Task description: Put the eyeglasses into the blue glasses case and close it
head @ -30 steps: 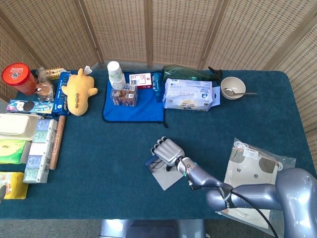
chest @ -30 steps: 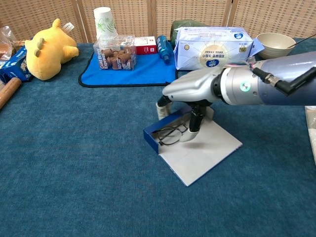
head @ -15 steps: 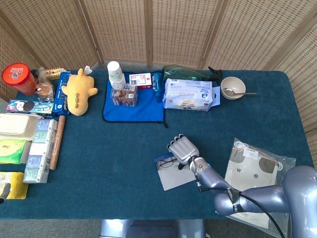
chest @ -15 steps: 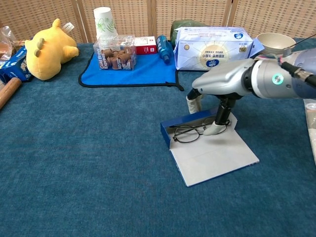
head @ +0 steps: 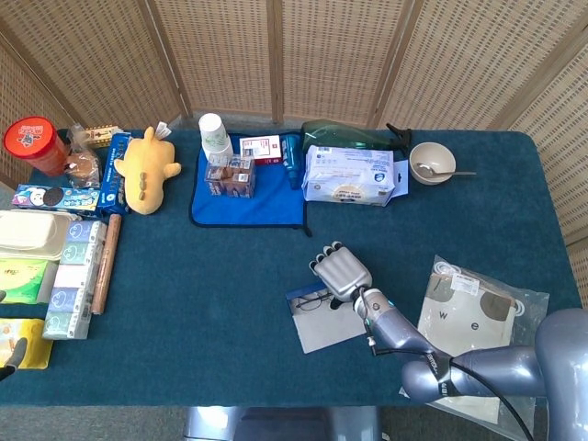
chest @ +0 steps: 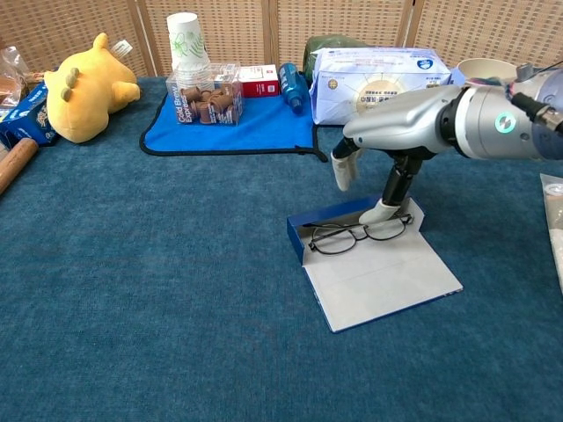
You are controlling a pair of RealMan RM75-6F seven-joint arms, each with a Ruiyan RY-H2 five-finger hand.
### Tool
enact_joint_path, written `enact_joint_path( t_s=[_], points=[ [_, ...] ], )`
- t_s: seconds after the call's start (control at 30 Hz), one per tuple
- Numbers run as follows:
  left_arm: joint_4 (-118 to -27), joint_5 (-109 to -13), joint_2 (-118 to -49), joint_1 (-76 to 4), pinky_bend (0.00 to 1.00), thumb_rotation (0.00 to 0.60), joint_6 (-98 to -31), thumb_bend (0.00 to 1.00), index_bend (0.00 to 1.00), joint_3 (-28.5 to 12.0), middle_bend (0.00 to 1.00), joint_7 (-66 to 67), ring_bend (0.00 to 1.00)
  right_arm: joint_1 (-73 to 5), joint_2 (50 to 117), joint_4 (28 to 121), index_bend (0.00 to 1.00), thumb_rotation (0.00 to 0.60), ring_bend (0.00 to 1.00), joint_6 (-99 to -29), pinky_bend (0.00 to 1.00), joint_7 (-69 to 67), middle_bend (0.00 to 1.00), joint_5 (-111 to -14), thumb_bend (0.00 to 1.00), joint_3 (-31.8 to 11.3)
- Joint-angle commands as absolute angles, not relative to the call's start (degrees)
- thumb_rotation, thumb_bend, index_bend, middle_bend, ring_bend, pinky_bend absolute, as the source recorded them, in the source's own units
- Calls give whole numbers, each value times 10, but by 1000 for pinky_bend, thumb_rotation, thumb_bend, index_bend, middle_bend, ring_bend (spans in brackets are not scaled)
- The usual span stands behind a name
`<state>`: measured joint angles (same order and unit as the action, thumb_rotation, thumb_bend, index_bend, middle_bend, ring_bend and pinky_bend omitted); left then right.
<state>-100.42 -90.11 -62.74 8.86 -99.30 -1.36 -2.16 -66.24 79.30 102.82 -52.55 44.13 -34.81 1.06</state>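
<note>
The right hand is shown raised over the far edge of the open blue glasses case, fingers spread and grasping nothing; one fingertip is seen at the case's far wall, contact uncertain. The eyeglasses are laid inside the case, along its far side, with the flat lid spread toward the near right. Only fingertips of the left hand are visible at the head view's left edge; its state cannot be told. A blue mat lies farther left.

Bright, even daylight in both views, no harsh glare. Soft shadows only, a faint one under the right arm on the table. Both views sharp; the chest view bends slightly toward its edges.
</note>
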Motion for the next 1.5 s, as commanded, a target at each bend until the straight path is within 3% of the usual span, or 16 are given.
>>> enact_joint_path(
  t_s=[0.03, 0.47, 0.97, 1.17, 1.5],
  points=[
    [-1003, -900, -626, 92, 0, 600, -997, 294, 182, -12, 95, -25, 0, -671, 805, 1015, 326, 342, 199, -513, 202, 455, 311, -331, 237, 19],
    [-1001, -906, -627, 88, 0, 600, -994, 295, 181, -12, 95, -27, 0, -667, 789, 1051, 344, 340, 234, -551, 211, 480, 329, -298, 236, 42],
    [-1005, -919, -628, 85, 0, 600, -995, 294, 181, -7, 95, -19, 0, -632, 758, 1108, 348, 331, 246, -583, 211, 476, 340, -327, 237, 75],
    [-1013, -926, -626, 87, 0, 600, -999, 295, 181, -5, 95, -8, 0, -620, 759, 1113, 348, 332, 246, -579, 211, 452, 340, -381, 237, 62],
    [-1013, -925, -623, 94, 0, 600, -1007, 295, 181, -2, 95, -10, 0, -619, 762, 1124, 349, 331, 248, -561, 211, 455, 340, -389, 236, 64]
  ],
)
